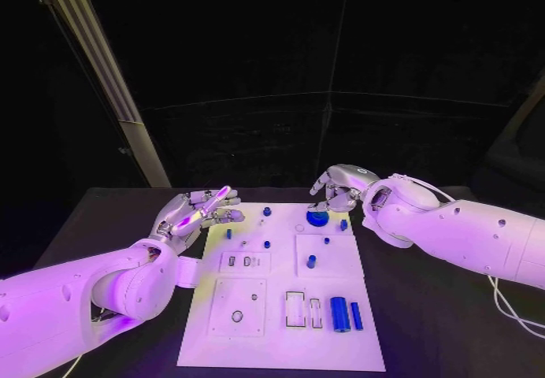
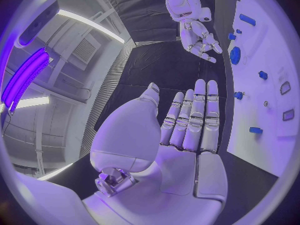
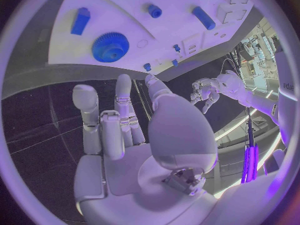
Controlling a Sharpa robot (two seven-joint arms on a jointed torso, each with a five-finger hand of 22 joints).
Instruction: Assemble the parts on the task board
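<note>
A black table (image 1: 431, 315) is standing in a dark room, and a white task board (image 1: 284, 346) is lying in its middle, reaching from the near edge toward the far side. Small blue parts are sitting on the board: a round blue gear (image 1: 316, 218) near the far right corner, a thick blue cylinder (image 1: 339, 313) with a thin blue bar (image 1: 357, 315) just beside it near the front right, and several little blue pegs (image 1: 310, 261) scattered over the far half. The left hand (image 1: 195, 211) is hovering beside the far left edge of the board, with its fingers stretched out straight and side by side, and it is holding nothing. In the left wrist view the palm is open and flat, with the board to one side of it. The right hand (image 1: 339, 187) is hanging over the far right corner of the board, just above the gear. Its fingers are partly bent and apart, and they are gripping nothing; in the right wrist view the gear (image 3: 110, 46) is lying on the board beyond the fingertips, not touching them
</note>
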